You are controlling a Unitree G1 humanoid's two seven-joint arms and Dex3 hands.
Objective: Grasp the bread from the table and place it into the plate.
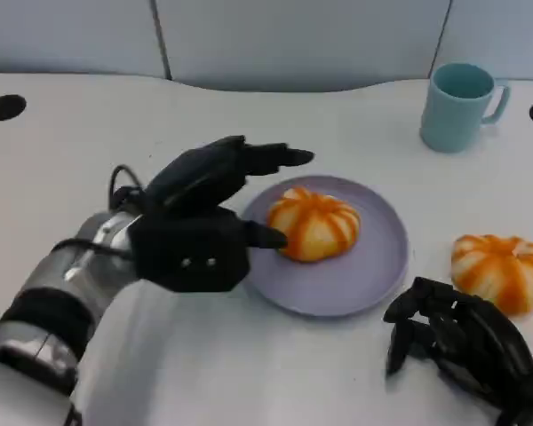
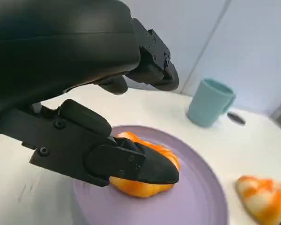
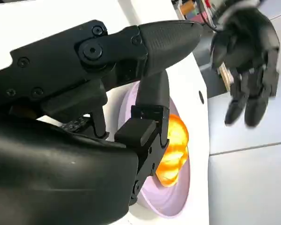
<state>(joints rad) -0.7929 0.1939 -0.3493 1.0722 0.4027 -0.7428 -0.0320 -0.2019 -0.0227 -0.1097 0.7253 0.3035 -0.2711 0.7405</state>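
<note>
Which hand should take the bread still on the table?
Right. The right hand rests just in front of the loose bread, fingers closed. The left hand is across the plate, beside the bread already placed.

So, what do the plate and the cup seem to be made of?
Plate: probably plastic, matte lilac, even colour with only a soft sheen. Cup: plastic or glazed ceramic, smooth teal with a thick wall and handle; the look leaves it open.

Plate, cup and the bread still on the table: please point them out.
plate (image 1: 355, 275), head view, bare front part.
cup (image 1: 455, 111), head view, side wall.
bread on the table (image 1: 502, 271), head view, top crust.
</note>
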